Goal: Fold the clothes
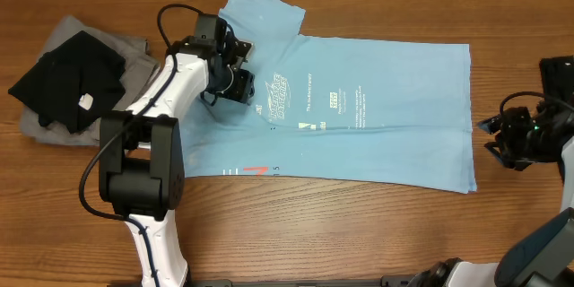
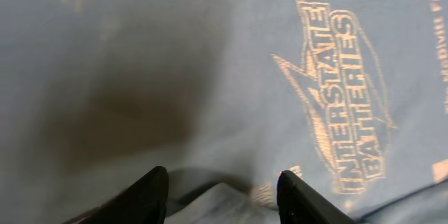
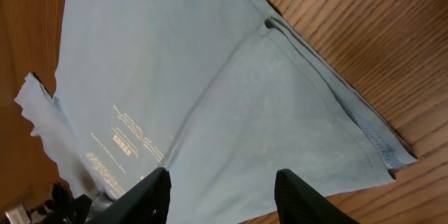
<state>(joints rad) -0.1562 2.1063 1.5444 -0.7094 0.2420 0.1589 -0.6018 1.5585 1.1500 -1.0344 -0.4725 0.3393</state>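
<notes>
Left claw [image 1: 235,70] is hanging released over the sky-blue T-shirt [image 1: 386,117], which is lying flat across the table [image 1: 359,233], a cloth ridge [image 2: 210,206] rising between its fingers [image 2: 143,196]. Right claw [image 1: 504,139] is hovering released beside the hem [image 1: 470,117]. Black and grey clothes [image 1: 72,85] are sitting piled far left.

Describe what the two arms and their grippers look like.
The left arm has rounded white links joined by boxy black joint housings. One black cable loops over its wrist and another runs along its base. The left gripper and right gripper both have dark, smooth, tapering jaws. The right arm shows a black wrist unit with a thin black cable.
</notes>
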